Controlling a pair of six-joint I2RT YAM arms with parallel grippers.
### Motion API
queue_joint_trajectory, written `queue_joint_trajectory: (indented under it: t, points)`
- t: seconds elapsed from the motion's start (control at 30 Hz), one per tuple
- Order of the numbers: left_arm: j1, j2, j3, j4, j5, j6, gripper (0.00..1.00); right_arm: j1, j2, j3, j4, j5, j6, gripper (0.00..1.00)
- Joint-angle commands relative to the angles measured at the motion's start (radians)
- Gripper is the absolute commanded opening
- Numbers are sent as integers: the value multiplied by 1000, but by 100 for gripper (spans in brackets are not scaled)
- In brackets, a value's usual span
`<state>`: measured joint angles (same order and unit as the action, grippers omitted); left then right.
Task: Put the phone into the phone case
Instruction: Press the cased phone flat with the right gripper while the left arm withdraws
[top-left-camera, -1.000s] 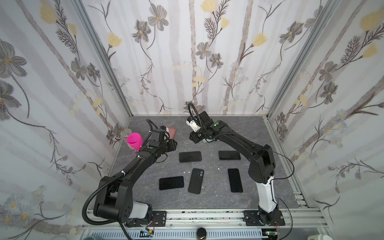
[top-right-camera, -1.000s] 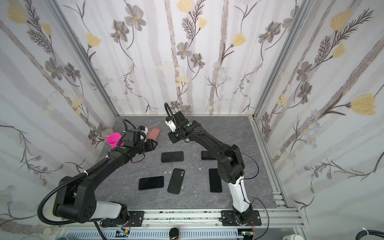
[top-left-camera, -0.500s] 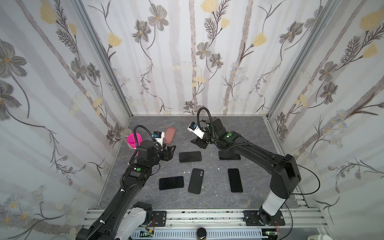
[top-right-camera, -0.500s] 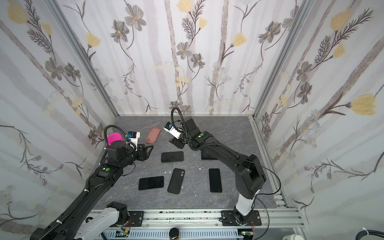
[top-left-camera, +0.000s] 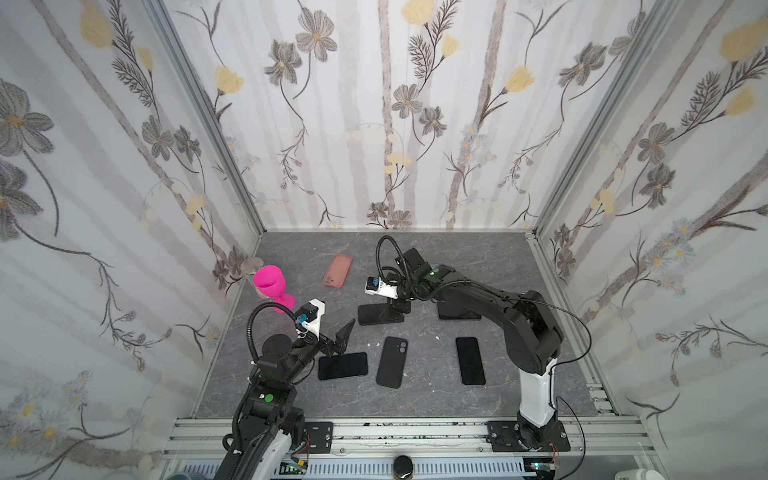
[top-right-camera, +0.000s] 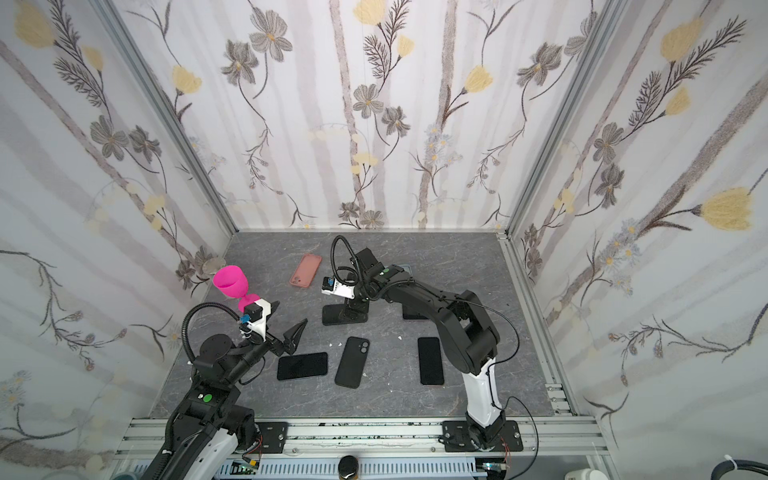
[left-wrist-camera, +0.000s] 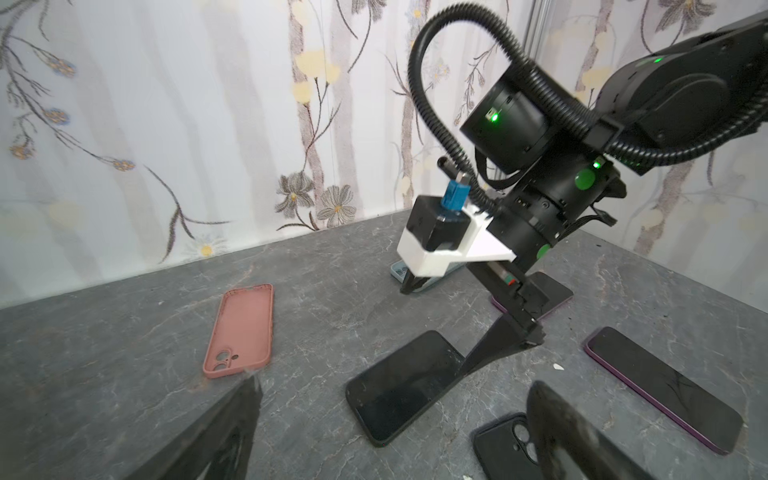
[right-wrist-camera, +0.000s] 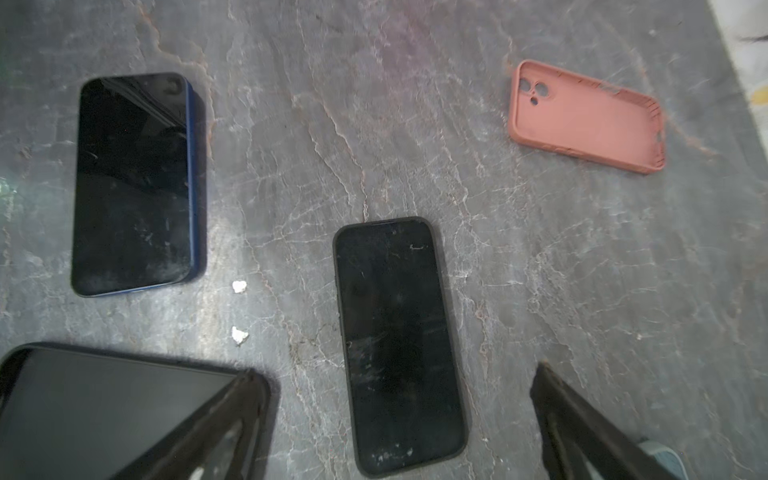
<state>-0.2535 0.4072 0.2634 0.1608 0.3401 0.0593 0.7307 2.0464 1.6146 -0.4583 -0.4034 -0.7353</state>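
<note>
Both spread and empty, my left gripper (top-left-camera: 338, 338) waits near the front while my right gripper (right-wrist-camera: 395, 370) hovers over a black phone (right-wrist-camera: 399, 345) lying screen-up, apart from the empty pink case (top-left-camera: 338, 271), so I judge pickup comes next, needing fingers squarely astride its edges.

Four phones: a black-edged phone (right-wrist-camera: 399, 340), a blue-edged phone (right-wrist-camera: 133, 183), a purple-edged phone (left-wrist-camera: 660, 386) and a second purple-edged phone (left-wrist-camera: 552, 291).

Three phone cases: a salmon-pink case (top-left-camera: 338, 270), a black case (top-left-camera: 391, 361) and a pale blue case (left-wrist-camera: 395, 272), mostly hidden.

One bright pink goblet (top-left-camera: 269, 282).

Three small white scraps (right-wrist-camera: 239, 286).

One pale round disc (top-left-camera: 252, 264), too small to name.
</note>
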Motion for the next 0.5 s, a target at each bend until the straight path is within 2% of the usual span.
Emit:
queue_joint_trajectory:
  t: [0.0, 0.47]
  points:
    - [-1, 33, 16, 29, -44, 29, 100, 3, 80, 83, -160, -2, -35, 100]
    - [0, 73, 22, 33, -34, 31, 100, 9, 216, 165, -160, 102, -50, 100]
